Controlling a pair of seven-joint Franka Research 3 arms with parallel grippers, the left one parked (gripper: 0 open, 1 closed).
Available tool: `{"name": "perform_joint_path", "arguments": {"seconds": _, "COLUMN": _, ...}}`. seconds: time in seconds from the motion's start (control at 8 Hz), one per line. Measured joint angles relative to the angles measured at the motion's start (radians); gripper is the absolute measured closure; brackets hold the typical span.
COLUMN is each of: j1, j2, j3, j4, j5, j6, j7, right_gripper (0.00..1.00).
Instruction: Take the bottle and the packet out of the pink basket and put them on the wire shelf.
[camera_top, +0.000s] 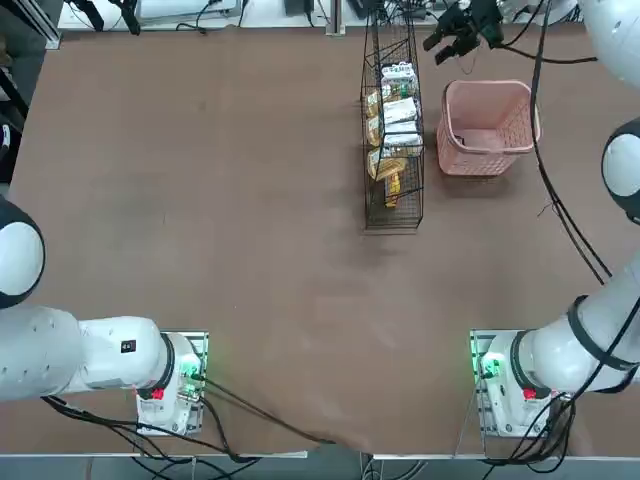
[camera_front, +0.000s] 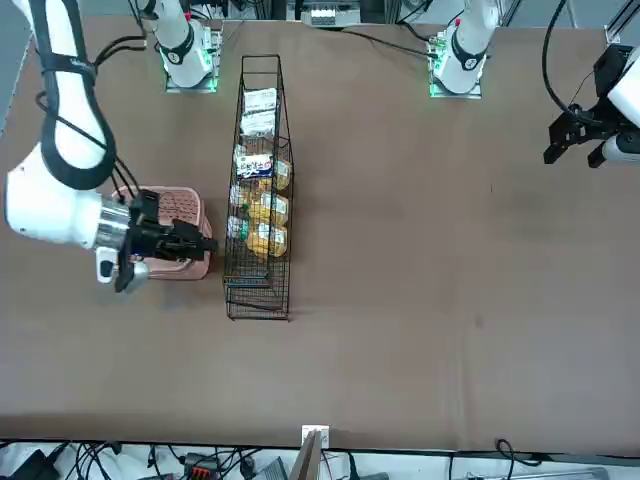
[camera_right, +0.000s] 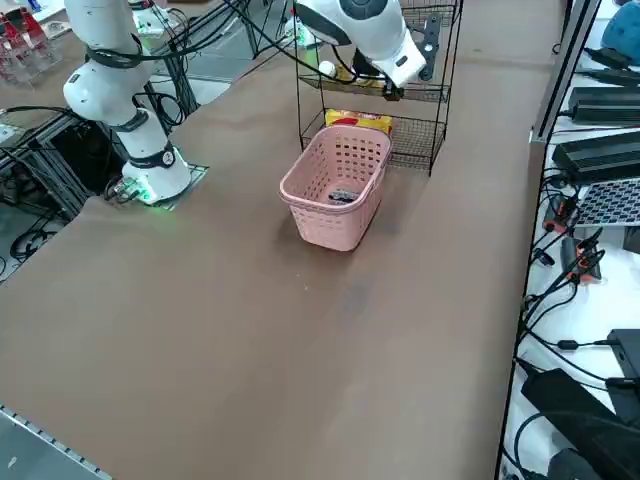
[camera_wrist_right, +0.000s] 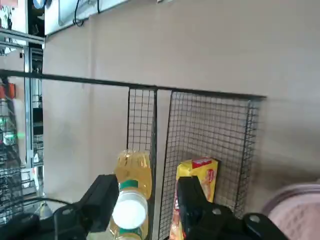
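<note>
Two black fingers (camera_wrist_right: 102, 202) of the right gripper (camera_wrist_right: 145, 210) rose in the foreground of the wrist view, spread apart, with the bottle (camera_wrist_right: 131, 192) standing between them, white cap toward the camera; whether they still touched it could not be told. Largest, the wire shelf (camera_top: 392, 120) ran down the upper centre of the top view. Right of it sat the pink basket (camera_top: 487, 127). Inside the shelf, the packet (camera_right: 343, 195) lay on the lower tier.
</note>
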Motion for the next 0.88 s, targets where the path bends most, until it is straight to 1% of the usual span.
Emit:
{"name": "perform_joint_path", "arguments": {"seconds": 0.12, "j1": -0.006, "j2": -0.017, "j3": -0.010, "j4": 0.001, "j5": -0.025, "j6": -0.003, "j7": -0.002, "right_gripper": 0.26}}
{"name": "perform_joint_path", "arguments": {"seconds": 0.38, "j1": -0.011, "j2": -0.039, "j3": -0.034, "j4": 0.002, "j5": -0.127, "j6": -0.004, "j7": -0.036, "right_gripper": 0.26}}
{"name": "perform_joint_path", "arguments": {"seconds": 0.5, "j1": -0.012, "j2": -0.040, "j3": -0.053, "j4": 0.001, "j5": -0.163, "j6": -0.004, "j7": -0.087, "right_gripper": 0.22}}
{"name": "perform_joint_path", "arguments": {"seconds": 0.75, "j1": -0.016, "j2": -0.039, "j3": -0.100, "j4": -0.006, "j5": -0.247, "j6": -0.008, "j7": -0.173, "right_gripper": 0.18}}
{"name": "perform_joint_path", "arguments": {"seconds": 0.88, "j1": -0.019, "j2": -0.039, "j3": -0.112, "j4": -0.011, "j5": -0.300, "j6": -0.010, "j7": -0.181, "right_gripper": 0.11}}
